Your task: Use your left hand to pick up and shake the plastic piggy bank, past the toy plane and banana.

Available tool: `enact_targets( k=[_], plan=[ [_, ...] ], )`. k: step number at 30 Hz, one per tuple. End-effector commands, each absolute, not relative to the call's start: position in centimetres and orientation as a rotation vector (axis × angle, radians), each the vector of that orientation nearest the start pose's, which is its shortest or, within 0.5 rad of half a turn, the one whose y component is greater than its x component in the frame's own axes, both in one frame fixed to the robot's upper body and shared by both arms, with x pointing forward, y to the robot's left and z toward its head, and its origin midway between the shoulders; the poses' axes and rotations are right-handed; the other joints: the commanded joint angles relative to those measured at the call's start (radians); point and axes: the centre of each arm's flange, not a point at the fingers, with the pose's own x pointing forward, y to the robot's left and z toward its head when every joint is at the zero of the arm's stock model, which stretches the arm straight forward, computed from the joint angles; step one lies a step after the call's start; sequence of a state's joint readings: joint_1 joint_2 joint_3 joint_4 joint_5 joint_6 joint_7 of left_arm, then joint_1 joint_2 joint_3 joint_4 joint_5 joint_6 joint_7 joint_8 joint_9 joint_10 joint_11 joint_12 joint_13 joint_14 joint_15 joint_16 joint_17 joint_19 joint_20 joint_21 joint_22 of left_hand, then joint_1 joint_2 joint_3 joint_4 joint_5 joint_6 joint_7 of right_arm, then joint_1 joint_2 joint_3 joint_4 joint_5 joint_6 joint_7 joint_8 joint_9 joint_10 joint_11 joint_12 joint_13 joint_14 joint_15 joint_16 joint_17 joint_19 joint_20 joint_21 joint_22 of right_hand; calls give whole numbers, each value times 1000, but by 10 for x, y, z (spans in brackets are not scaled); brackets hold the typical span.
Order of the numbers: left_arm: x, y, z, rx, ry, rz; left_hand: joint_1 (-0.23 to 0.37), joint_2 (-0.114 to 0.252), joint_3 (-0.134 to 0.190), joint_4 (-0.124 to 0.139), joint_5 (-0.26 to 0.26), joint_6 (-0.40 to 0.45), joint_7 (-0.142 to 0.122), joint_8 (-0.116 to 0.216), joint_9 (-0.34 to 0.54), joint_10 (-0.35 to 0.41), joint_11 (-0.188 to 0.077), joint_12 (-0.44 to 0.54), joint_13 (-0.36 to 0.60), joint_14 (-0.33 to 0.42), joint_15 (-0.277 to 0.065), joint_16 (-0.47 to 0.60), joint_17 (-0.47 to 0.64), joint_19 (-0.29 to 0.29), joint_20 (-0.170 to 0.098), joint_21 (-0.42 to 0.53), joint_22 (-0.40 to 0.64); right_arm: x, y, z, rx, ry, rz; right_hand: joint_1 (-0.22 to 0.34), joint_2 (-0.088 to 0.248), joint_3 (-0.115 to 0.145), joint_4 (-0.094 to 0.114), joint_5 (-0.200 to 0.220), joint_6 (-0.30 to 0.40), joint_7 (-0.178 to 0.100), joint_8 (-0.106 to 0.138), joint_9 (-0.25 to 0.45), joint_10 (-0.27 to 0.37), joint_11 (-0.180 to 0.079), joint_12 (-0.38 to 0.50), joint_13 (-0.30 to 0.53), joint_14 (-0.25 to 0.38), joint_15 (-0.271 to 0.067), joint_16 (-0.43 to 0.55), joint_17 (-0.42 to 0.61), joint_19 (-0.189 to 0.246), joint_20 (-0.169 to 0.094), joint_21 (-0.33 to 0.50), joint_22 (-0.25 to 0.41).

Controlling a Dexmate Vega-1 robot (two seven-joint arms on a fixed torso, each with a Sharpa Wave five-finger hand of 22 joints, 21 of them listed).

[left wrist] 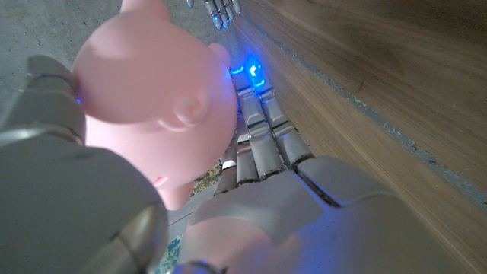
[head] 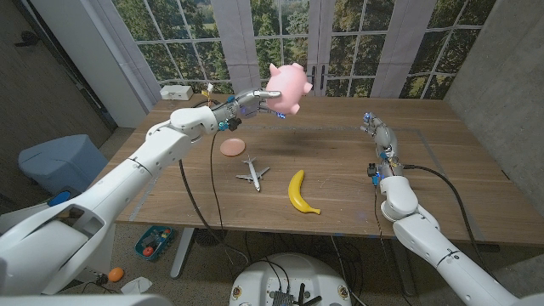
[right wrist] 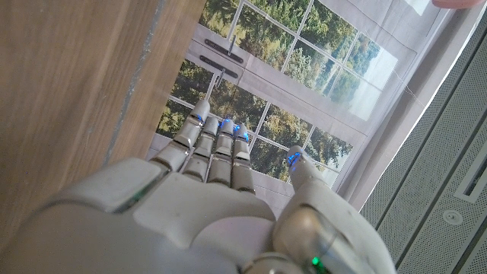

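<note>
Your left robot hand (head: 247,100) grips the pink piggy bank (head: 287,87) up off the counter (head: 442,170), beyond toy plane (head: 252,173) & banana (head: 300,192). Pink disc (head: 232,147) near the plane. Right robot hand (head: 375,132) stands w/ nothing in it.

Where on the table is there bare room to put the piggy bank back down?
Bare wood lies between the banana and the right hand, and along the far edge under the lifted piggy bank. It is crowded around the toy plane and pink disc.
</note>
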State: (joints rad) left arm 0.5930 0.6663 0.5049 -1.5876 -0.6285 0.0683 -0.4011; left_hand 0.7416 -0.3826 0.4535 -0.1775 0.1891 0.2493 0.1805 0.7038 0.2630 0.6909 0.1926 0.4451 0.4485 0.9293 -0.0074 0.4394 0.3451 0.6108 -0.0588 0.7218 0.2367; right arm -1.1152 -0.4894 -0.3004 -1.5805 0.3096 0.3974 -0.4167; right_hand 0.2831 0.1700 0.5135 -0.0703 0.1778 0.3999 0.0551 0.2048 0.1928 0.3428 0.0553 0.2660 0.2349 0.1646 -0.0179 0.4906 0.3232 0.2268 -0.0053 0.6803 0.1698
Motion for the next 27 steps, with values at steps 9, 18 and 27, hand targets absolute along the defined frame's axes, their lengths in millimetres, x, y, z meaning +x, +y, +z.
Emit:
enact_targets(
  k=[9,18,27],
  plan=[
    [591,201,99,696,-546,-333,519,511,2,1,8,538,-217,10,6,399,-389,-7,8,116,-233,-5,6,-8,-18,16,-3,578,-281,-64,-33,-760,-117,12,8,2,5,6,8,4,1,3,8,-2,-4,1,4,-2,-4,2,8,-2,-5,4],
    [572,198,93,853,-594,33,520,515,3,3,10,536,-217,9,6,398,-390,-12,11,115,-233,-8,8,-11,-18,25,-6,579,-282,-64,-36,-761,-113,12,8,2,6,6,6,2,0,3,8,-2,-4,2,4,-1,-5,3,9,-3,-8,4],
    [560,187,83,859,-577,383,518,513,1,3,11,541,-228,12,7,403,-392,-20,7,115,-233,-11,11,-11,-21,36,-10,580,-283,-65,-33,-758,-112,11,8,1,7,6,7,2,0,4,9,0,-4,2,5,-1,-6,3,10,-2,-10,4]
  ],
)
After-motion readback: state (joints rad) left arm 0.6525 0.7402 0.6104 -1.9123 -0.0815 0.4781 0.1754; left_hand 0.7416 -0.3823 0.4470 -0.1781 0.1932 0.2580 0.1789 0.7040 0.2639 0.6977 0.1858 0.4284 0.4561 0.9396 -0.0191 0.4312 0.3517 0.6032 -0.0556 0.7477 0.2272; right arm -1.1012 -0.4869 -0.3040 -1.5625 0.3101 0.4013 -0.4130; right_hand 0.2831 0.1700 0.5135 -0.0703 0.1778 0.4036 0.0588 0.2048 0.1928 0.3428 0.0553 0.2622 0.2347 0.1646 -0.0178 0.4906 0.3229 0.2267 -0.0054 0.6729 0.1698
